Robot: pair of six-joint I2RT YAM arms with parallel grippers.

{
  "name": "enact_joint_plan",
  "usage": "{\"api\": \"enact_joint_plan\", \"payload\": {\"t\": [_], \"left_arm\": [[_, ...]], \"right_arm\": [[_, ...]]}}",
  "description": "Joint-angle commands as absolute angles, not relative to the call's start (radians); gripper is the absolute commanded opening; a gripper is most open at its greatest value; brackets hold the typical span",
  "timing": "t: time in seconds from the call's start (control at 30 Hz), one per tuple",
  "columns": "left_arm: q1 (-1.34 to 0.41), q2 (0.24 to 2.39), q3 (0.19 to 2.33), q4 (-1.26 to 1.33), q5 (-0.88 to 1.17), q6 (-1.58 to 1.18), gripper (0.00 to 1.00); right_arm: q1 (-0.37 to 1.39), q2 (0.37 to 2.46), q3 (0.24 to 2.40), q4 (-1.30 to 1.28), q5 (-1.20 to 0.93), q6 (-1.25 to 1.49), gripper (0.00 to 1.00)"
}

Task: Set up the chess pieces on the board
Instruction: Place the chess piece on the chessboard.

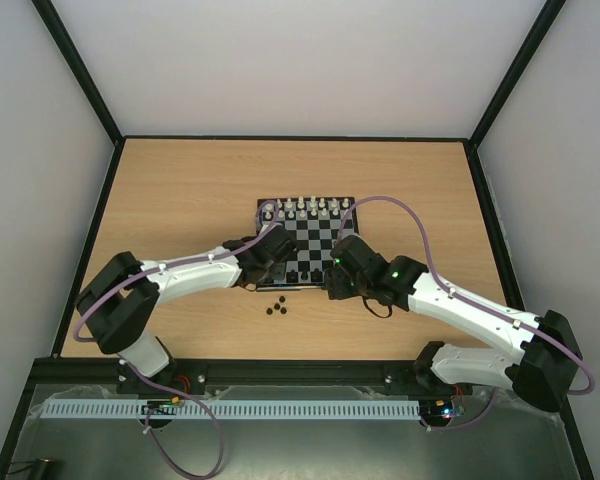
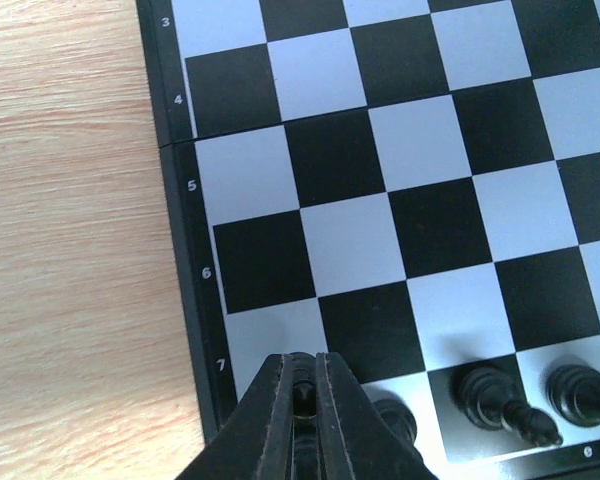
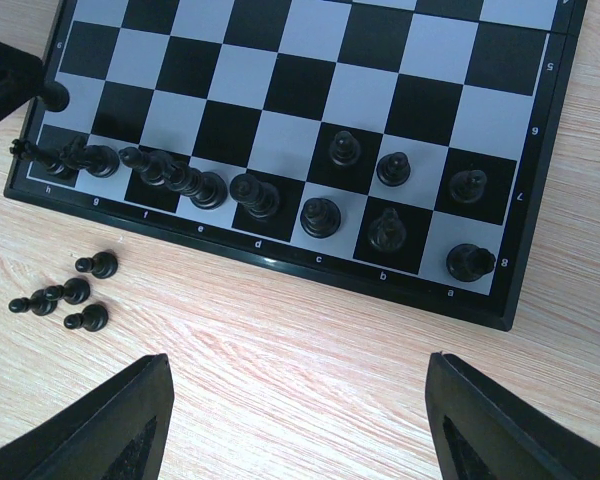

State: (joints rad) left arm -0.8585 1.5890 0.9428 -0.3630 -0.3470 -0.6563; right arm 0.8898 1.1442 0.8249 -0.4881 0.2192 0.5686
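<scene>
The board [image 1: 316,243] lies mid-table, with white pieces along its far edge. In the right wrist view, black chess pieces [image 3: 320,215] fill the board's [image 3: 310,90] near row, and three stand in the row behind. Several more black pieces [image 3: 75,291] lie loose on the wood in front of it [image 1: 277,307]. My left gripper [image 2: 303,385] hangs low over the square just behind the board's [image 2: 350,240] near left corner square, shut on one small black piece [image 2: 304,398]. My right gripper [image 3: 295,405] is open over bare wood just in front of the board, with nothing between its fingers.
Black pieces [image 2: 490,398] stand in the near row right beside my left fingers. The black fingers of my left gripper [image 3: 2,85] show at the board's corner in the right wrist view. Black frame rails [image 1: 100,230] edge the wooden table.
</scene>
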Motion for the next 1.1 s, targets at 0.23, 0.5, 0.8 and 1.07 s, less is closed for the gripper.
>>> {"api": "enact_joint_plan", "payload": {"t": [0.23, 0.5, 0.8, 1.07], "left_arm": [[-0.847, 1.641, 0.974, -0.336, -0.352, -0.652, 0.05], [-0.840, 1.637, 0.957, -0.335, -0.354, -0.659, 0.06], [-0.841, 1.637, 0.942, -0.330, -0.352, -0.666, 0.08], [-0.836, 1.641, 0.934, -0.327, -0.357, -0.670, 0.11]], "right_arm": [[0.893, 1.128, 0.808, -0.502, 0.236, 0.571, 0.70], [0.893, 1.135, 0.807, -0.499, 0.234, 0.569, 0.70], [0.893, 1.136, 0.805, -0.498, 0.237, 0.569, 0.70], [0.893, 1.138, 0.804, -0.497, 0.237, 0.569, 0.70]]}}
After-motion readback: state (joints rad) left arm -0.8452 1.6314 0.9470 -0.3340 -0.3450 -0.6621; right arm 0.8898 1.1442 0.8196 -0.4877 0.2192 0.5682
